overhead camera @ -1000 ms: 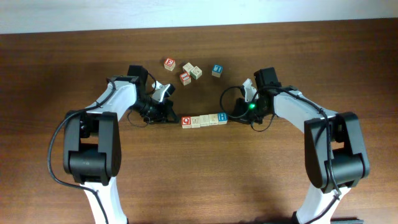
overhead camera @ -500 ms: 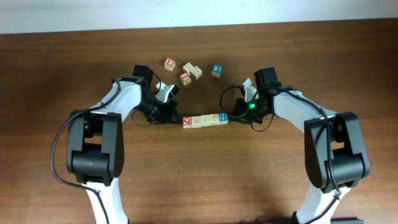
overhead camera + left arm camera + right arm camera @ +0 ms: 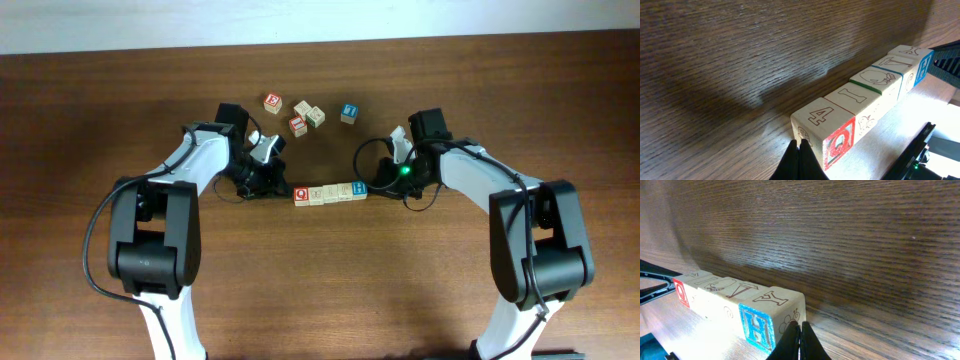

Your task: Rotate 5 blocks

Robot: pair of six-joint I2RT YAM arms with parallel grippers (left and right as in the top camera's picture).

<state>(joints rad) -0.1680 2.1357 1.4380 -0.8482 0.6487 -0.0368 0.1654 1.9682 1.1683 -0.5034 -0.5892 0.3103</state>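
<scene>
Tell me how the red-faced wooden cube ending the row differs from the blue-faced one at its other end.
Seen from above, the red-faced wooden cube shows a red Q; the blue-faced wooden cube shows a blue H. The red one ends the row beside the shut left gripper; the blue one ends it beside the shut right gripper. Both are pale wood, look alike in size, and flank three plain cubes.

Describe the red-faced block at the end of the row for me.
The red-faced block is a small pale wooden cube: one face printed red with a Q, another an outlined 4. It lies flat on the wooden table, ending a straight row of five, flush against a beige block. The shut left gripper seems to touch its outer face.
</scene>
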